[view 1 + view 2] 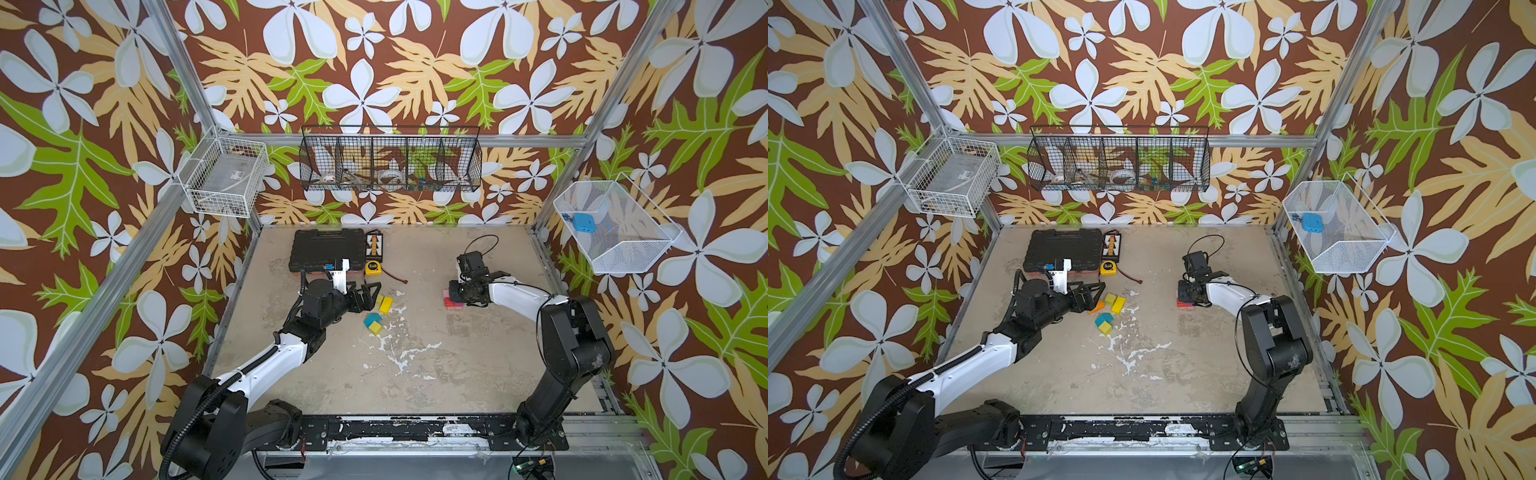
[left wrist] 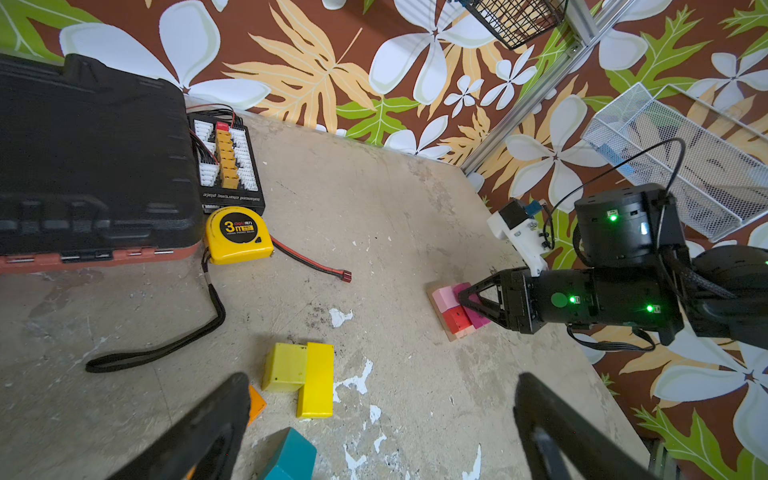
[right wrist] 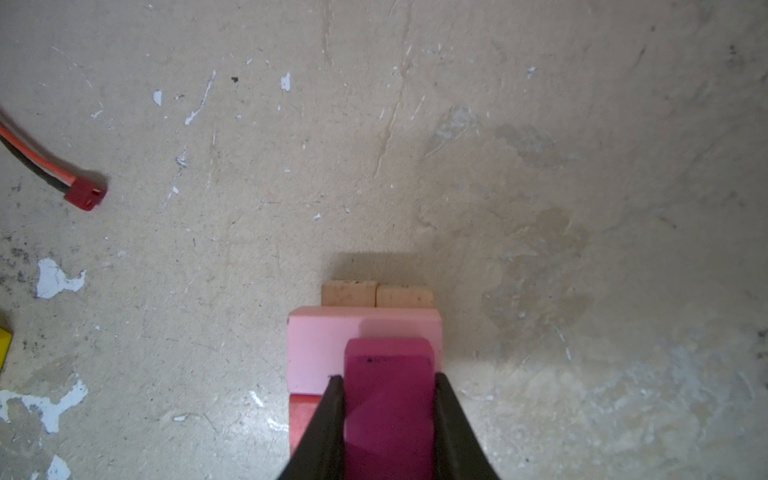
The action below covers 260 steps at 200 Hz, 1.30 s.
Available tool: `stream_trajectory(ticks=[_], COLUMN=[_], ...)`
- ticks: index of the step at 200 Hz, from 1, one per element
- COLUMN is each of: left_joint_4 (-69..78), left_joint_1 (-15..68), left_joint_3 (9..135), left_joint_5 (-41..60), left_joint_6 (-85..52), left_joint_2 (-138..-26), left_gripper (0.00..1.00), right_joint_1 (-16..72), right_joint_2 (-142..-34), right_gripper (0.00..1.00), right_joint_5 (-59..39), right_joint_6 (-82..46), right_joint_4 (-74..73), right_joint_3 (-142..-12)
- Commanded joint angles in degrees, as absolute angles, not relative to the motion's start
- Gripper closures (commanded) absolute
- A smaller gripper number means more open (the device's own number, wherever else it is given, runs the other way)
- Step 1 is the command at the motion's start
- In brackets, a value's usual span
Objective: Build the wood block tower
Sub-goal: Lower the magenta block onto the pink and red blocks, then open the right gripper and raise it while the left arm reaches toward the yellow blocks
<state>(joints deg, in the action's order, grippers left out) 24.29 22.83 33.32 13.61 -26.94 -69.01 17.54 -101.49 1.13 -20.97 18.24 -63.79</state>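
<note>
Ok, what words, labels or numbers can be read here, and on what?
"3m": black round label on the yellow tape measure, left wrist view.
Smaller print around it: too small to read.
White print along the edge of the black connector board: too blurred to read.
No other legible text.

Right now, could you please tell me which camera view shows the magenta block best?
The right wrist view: the magenta block is large and close, clamped in the right gripper beside the pink block. The left wrist view shows it small, partly behind the gripper. In both top views the gripper hides nearly all of it.
</note>
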Motion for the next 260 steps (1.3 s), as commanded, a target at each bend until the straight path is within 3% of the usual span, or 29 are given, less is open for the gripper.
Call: stream_trajectory(ticks=[1, 48, 126, 193, 260], left_joint_4=[26.2, 26.1, 26.3, 24.4, 8.9], left_joint_1=[22.8, 22.8, 22.8, 22.8, 22.8], left_joint_3=[33.8, 33.9, 34.0, 35.0, 39.1], left_joint_5=[14.0, 14.1, 14.4, 14.4, 0.7], left_joint_6=[-27.1, -27.0, -27.2, -27.3, -26.4], left_joint_2=[-69.0, -69.2, -69.6, -70.5, -71.4], left_gripper=[0.0, 0.0, 0.0, 0.0, 0.0], right_joint_1=[17.5, 17.5, 17.5, 17.5, 17.6], right_joint_2=[-101.7, -101.4, -99.0, -95.9, -85.4], right_gripper=[0.83, 0.69, 0.57, 0.55, 0.49], right_joint_5=[1.9, 2.4, 2.3, 3.5, 7.6], right_joint_6=[-21.3, -21.2, -21.1, -21.5, -22.8], right_joint_4=[18.7, 18.8, 17.5, 17.1, 13.1], right_joint_3=[-64.2, -64.2, -62.5, -61.0, -54.9])
